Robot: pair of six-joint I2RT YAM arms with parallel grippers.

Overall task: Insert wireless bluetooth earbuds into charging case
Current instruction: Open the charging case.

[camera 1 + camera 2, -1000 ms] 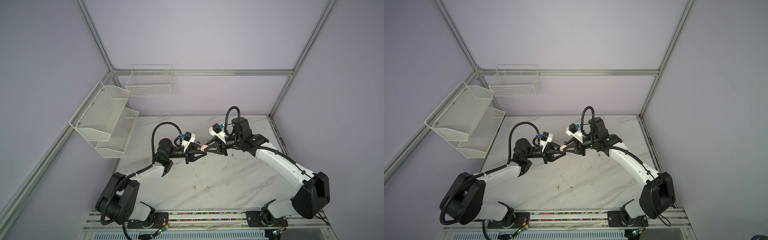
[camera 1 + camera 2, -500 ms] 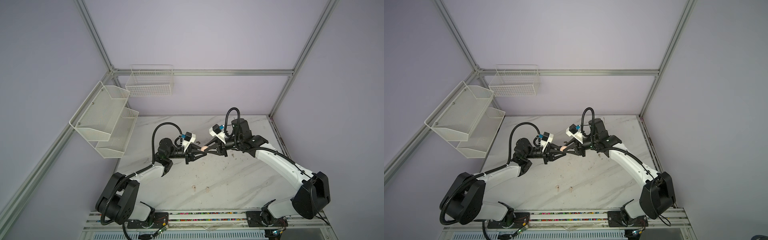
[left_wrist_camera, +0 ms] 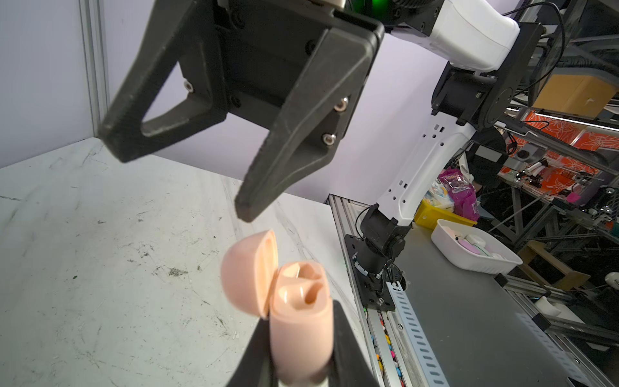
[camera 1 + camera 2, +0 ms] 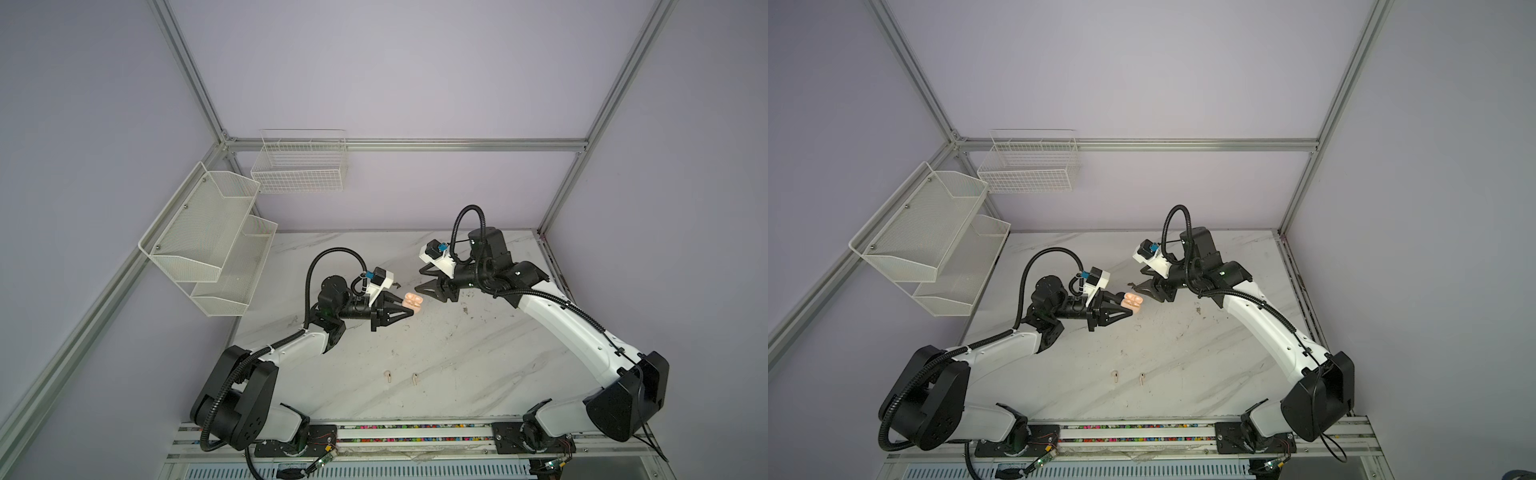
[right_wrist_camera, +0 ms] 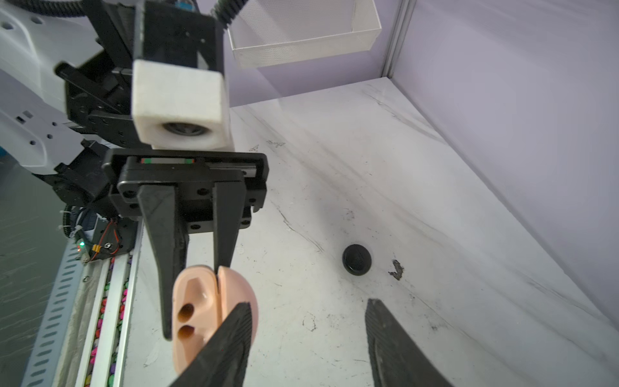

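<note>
Above the table (image 4: 457, 374), your left gripper (image 4: 408, 306) pinches the case (image 3: 298, 318) lid-open so buds (image 4: 389, 376) can go in; right gripper (image 3: 181, 179) spread, empty.

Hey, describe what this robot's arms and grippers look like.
The left arm and right arm have white shells with black joints, each with a looping black corrugated cable. The left gripper and right gripper are black, with triangular cut-out fingers tapering to narrow tips.

Lilac walls (image 4: 415, 83) and an aluminium frame (image 4: 407, 144) enclose a scuffed marble table (image 4: 457, 365). White mesh shelves (image 4: 208, 241) hang left of the left gripper (image 4: 406, 306).
</note>
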